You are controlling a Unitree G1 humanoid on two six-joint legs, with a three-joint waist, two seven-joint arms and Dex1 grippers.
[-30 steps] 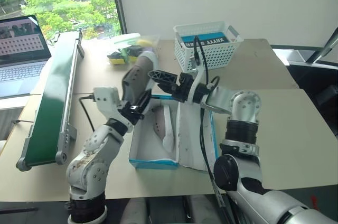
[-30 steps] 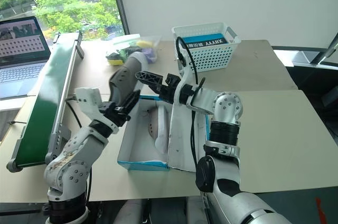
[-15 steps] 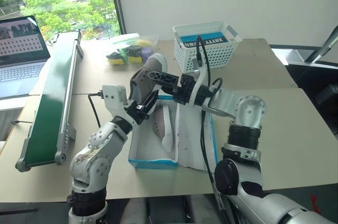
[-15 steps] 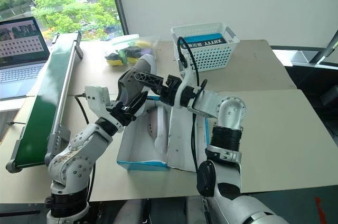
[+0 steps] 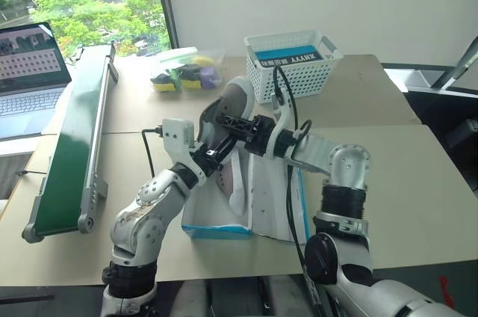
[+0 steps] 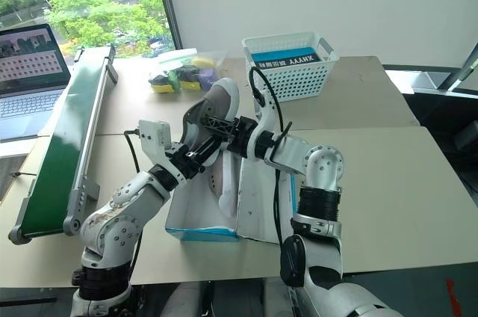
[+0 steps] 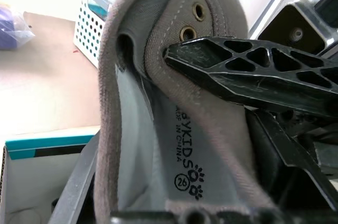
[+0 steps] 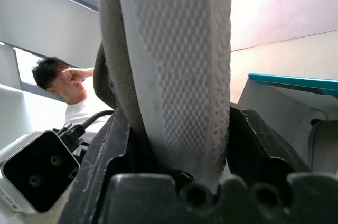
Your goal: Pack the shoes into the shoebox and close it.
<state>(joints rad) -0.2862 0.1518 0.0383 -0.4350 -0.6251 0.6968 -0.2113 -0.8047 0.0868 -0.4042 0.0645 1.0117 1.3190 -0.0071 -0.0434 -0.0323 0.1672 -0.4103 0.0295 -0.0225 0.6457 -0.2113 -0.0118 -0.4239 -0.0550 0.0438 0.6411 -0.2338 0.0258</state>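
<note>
- Left eye view: the shoebox point(image 5: 216, 229) lies open on the table point(image 5: 418, 182), its white inside showing and its lid point(image 5: 272, 197) swung out flat on the side toward the right arm.
- Inside the shoebox one grey sneaker point(image 5: 230, 182) lies on its side, pale sole toward the lid.
- The second grey sneaker point(image 5: 228, 111) is held up in the air just above the far end of the shoebox, toe pointing up and away toward the white basket point(image 5: 293, 63).
- The left tool point(image 5: 216, 154) has its two black fingers gripping the heel end of the raised sneaker; the left wrist view shows the shoe's grey lining and insole point(image 7: 158, 145) right in front of that camera.
- The right tool point(image 5: 237, 124) reaches in from the lid side of the shoebox, and the right wrist view shows its two fingers point(image 8: 253, 150) clamped on either side of the raised sneaker's textured sole point(image 8: 179, 76).
- The white basket stands on the table beyond the shoebox, well apart from it, holding a blue carton point(image 5: 287, 53) with dark lettering.
- A clear bag point(image 5: 183, 70) of yellow, green and purple items lies beyond the shoebox, beside the basket.
- A green conveyor belt point(image 5: 71, 137) runs along the table on the left-arm side of the shoebox, with a laptop point(image 5: 30, 78) further out.
- A person point(image 8: 74, 89) shows in the right wrist view, behind the raised sneaker.
</note>
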